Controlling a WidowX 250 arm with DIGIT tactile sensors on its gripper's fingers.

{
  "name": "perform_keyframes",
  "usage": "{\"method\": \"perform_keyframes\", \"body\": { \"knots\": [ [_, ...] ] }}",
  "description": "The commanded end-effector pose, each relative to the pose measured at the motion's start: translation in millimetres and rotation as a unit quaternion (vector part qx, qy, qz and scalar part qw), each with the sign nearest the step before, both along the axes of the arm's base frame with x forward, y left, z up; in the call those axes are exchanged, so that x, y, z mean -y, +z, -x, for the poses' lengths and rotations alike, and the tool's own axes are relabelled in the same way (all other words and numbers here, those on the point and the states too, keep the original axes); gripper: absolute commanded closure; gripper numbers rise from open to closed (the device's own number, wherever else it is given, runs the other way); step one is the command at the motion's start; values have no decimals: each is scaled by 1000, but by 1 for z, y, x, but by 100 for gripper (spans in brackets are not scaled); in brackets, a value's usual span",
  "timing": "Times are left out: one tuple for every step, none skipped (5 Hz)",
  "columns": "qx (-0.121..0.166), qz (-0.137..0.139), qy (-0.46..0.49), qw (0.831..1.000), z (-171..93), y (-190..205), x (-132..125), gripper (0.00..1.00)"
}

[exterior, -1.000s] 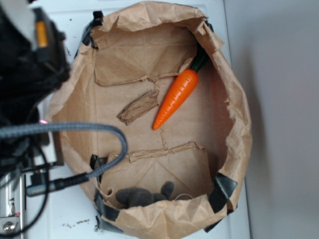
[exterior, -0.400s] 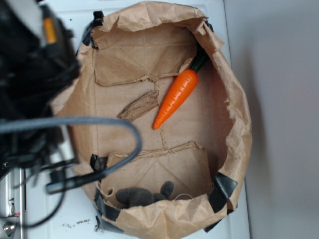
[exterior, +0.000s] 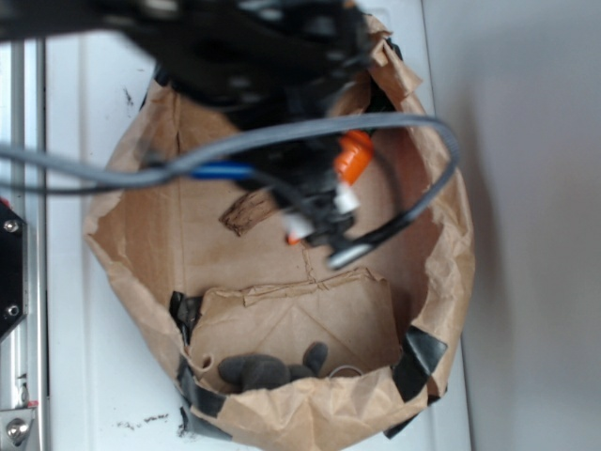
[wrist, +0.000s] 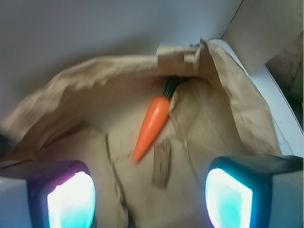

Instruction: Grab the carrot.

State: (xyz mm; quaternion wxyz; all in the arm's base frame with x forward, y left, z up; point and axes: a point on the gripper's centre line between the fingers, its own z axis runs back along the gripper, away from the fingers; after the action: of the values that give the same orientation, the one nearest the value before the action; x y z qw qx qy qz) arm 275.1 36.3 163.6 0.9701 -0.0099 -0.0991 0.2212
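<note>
arm swings in over the bag, carrot not yet held

since one second ago the arm has moved from the left edge to above the paper bag (exterior: 441, 235), and in the exterior view it now hides most of the carrot (exterior: 354, 156). the carrot itself seems not to have shifted.

the gripper (wrist: 152, 190) is spread wide with nothing between its pads (wrist: 71, 199), as the wrist view shows.

the carrot (wrist: 153, 127) lies flat on the bag floor, near the bag's far wall in the wrist view, with its green stem tucked under the folded paper rim. a brown paper scrap (wrist: 162, 162) lies just beside its tip.

its long axis runs diagonally, stem toward the bag wall, point toward the middle of the bag.

to do this step well, i think the gripper should come down over the thick half of the carrot and close across the long axis, not along it. it should stay clear of the paper scrap and the bag wall, because the glossy surface may slip.
</note>
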Motion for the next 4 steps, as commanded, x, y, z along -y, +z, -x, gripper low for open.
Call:
{"method": "perform_keyframes", "body": {
  "knots": [
    [37, -8, 22, 999, 2, -27, -11, 0],
    [37, -8, 22, 999, 2, -27, -11, 0],
    [37, -8, 22, 999, 2, -27, -11, 0],
    [53, -8, 50, 997, -12, -54, -14, 0]
  ]
}}
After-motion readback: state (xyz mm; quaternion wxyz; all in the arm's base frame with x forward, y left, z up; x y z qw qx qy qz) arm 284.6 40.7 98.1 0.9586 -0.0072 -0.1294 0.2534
